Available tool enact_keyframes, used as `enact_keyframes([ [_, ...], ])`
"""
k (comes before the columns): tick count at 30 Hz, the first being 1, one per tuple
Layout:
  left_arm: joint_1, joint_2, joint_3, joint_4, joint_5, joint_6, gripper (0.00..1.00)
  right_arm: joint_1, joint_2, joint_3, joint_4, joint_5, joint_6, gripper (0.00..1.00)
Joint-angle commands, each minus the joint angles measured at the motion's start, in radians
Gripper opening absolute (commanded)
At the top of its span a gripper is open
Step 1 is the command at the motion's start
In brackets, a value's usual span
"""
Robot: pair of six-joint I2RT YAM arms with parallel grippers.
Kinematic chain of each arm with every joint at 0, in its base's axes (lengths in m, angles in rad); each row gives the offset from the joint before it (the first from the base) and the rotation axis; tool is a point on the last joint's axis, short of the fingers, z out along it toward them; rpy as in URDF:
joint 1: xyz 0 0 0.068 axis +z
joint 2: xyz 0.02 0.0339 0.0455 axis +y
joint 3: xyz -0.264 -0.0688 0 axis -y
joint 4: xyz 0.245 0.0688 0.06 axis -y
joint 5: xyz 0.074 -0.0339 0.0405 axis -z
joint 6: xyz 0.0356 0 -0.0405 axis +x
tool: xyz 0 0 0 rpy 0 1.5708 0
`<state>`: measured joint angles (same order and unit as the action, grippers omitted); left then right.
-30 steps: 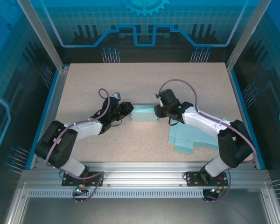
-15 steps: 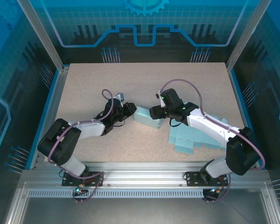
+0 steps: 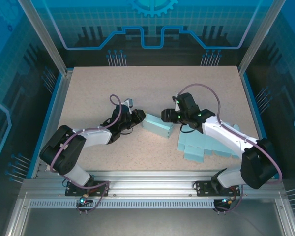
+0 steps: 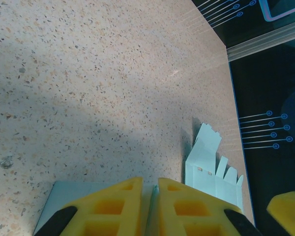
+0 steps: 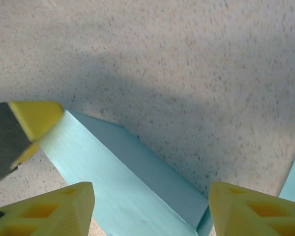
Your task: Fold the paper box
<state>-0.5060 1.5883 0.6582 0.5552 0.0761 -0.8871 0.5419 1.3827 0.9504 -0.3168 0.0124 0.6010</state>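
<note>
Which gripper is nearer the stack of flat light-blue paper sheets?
Right. The right gripper is just beside the paper stack; the left gripper is farther left, past the light-blue paper box.

Two arms, mounted as a pair.
- Left arm (image 3: 83,137), right arm (image 3: 221,132): bulky black joint housings, white covers on the links between.
- Base plates (image 3: 86,188): black, one per arm.
- Cables (image 3: 206,91): purplish-grey, one per arm, looping free near the wrist.
- Left end effector (image 4: 150,186), right end effector (image 5: 150,191): blocky yellow fingers (image 4: 187,204) with rectangular hollows moulded in, black trim at the outer edges.
</note>
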Motion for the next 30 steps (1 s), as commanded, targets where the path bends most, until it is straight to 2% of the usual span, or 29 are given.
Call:
enact_keyframes([
  [1, -0.017, 0.037, -0.042, -0.226, -0.007, 0.034, 0.15, -0.011, -0.041, -0.065, 0.025, -0.049, 0.078, 0.64],
  [4, -0.02, 0.036, -0.043, -0.231, -0.013, 0.037, 0.15, -0.02, -0.056, -0.154, 0.047, -0.049, 0.1, 0.63],
  [8, -0.019, 0.038, -0.049, -0.226, -0.017, 0.036, 0.14, -0.031, -0.041, -0.226, 0.116, -0.091, 0.118, 0.57],
  [11, -0.018, 0.039, -0.052, -0.228, -0.022, 0.039, 0.14, -0.048, -0.022, -0.267, 0.163, -0.113, 0.126, 0.46],
  [14, -0.016, 0.039, -0.06, -0.23, -0.026, 0.039, 0.14, -0.067, -0.009, -0.3, 0.204, -0.14, 0.127, 0.3],
  [18, -0.01, 0.041, -0.091, -0.213, -0.033, 0.029, 0.1, -0.07, 0.017, -0.34, 0.264, -0.168, 0.117, 0.21],
  [21, 0.002, 0.048, -0.133, -0.154, -0.021, 0.009, 0.09, -0.053, 0.055, -0.382, 0.347, -0.18, 0.103, 0.19],
  [25, 0.016, 0.03, -0.195, -0.084, -0.011, -0.013, 0.11, -0.019, 0.077, -0.421, 0.423, -0.133, 0.092, 0.21],
  [30, 0.017, -0.075, -0.232, -0.153, -0.049, 0.008, 0.17, 0.032, 0.045, -0.443, 0.441, -0.07, 0.053, 0.26],
])
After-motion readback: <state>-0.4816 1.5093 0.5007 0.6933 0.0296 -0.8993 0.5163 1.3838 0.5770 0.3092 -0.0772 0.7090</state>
